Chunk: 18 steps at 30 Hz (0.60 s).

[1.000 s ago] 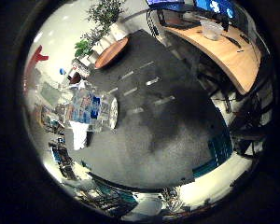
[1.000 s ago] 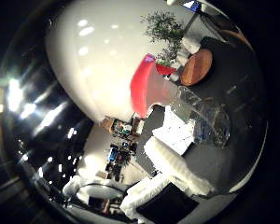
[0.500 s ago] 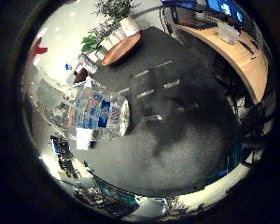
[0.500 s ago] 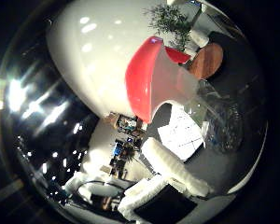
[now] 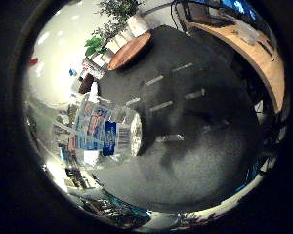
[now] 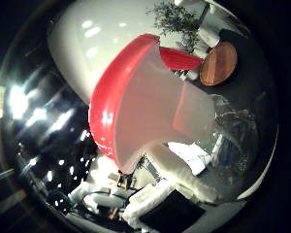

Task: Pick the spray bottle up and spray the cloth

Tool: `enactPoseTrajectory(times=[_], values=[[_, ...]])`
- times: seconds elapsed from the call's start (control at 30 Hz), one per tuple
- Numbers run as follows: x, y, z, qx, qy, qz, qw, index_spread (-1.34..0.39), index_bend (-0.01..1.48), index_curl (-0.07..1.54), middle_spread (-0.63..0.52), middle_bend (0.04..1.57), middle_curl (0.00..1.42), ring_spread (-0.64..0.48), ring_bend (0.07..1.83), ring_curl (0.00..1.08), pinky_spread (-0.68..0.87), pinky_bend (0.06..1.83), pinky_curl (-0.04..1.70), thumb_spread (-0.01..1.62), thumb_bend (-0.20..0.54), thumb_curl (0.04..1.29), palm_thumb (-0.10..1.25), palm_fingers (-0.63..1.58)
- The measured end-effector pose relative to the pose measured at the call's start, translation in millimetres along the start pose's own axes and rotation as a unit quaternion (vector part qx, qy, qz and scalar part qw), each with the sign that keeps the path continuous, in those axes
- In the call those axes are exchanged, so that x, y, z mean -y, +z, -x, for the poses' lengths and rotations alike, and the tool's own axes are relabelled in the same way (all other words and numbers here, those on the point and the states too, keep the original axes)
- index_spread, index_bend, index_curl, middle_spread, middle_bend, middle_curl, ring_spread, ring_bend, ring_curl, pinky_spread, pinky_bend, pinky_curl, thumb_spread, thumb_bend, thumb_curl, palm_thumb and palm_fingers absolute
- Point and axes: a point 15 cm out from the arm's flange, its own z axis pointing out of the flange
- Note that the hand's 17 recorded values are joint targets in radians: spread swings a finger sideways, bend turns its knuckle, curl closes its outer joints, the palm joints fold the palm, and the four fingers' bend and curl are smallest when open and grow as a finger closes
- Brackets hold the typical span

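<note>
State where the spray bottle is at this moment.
The spray bottle is close against the palm: its clear labelled body shows in the little finger side view above the dark floor, its red head fills the thumb side view.

Little-finger palm cam looks out along the clear plastic labelled spray bottle [image 5: 107, 131] to dark grey carpet floor [image 5: 195, 141] far beyond. Thumb cam sits tight against its red-and-white trigger head [image 6: 140, 102]. Both share the bottle and round wooden table [image 6: 218, 63].

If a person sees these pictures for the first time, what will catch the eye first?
The spray head, red and white, fills the thumb side view, close to the palm. Below it runs a white finger of the hand. In the other view the clear bottle with its blue label stands out against the dark floor.
</note>
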Motion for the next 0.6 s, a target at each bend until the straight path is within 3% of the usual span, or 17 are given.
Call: enactPoseTrajectory(times=[0.23,0.6], values=[[17.5,1.9,8.3,0.038,-0.014,-0.053,0.998,-0.21,0.16,0.27,0.06,0.38,0.38,0.07,0.45,0.27,0.27,0.43,0.29,1.21,-0.013,0.31,0.66,0.33],[11.1,10.8,16.0,0.086,-0.001,-0.051,0.995,-0.22,0.18,0.30,-0.02,0.48,0.42,-0.03,0.65,0.30,0.10,0.50,0.25,1.22,-0.015,0.32,0.72,0.49]])
